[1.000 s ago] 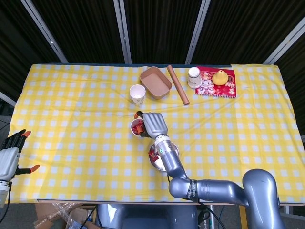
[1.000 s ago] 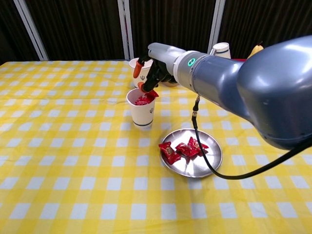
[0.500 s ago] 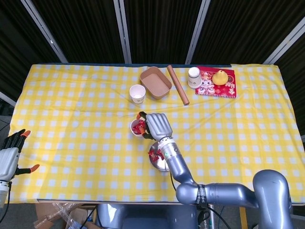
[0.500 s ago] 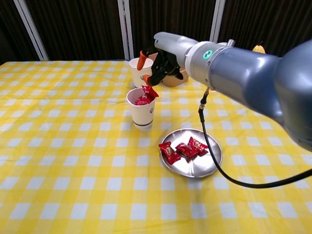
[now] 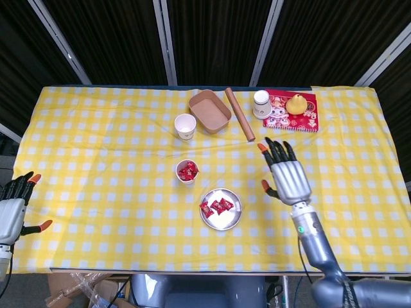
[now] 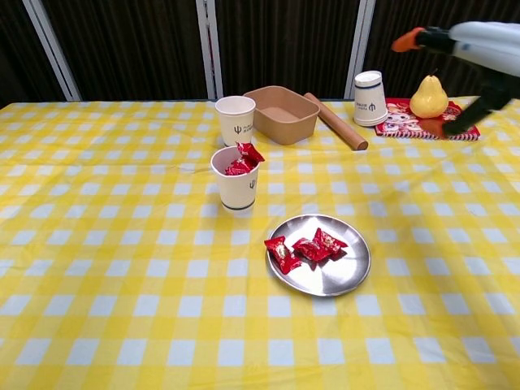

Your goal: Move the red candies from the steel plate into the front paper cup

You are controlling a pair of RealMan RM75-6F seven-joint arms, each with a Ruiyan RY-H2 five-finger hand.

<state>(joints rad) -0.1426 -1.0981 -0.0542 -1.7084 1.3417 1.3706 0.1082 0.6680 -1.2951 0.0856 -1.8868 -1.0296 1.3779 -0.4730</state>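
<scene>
Right hand [image 5: 286, 172] hovering open, fingers spread, well right of steel plate [image 6: 344, 275]. Red candies [image 6: 305, 249] lying on plate; more sitting in front paper cup [image 6: 236, 188]. Left hand [image 5: 13, 205] open at counter [image 5: 96, 167] edge.

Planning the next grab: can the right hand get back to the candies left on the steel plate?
Probably yes. The right hand is open and holds nothing, off to the side of the steel plate. The red candies lie exposed, and nothing stands between them and the hand.
</scene>
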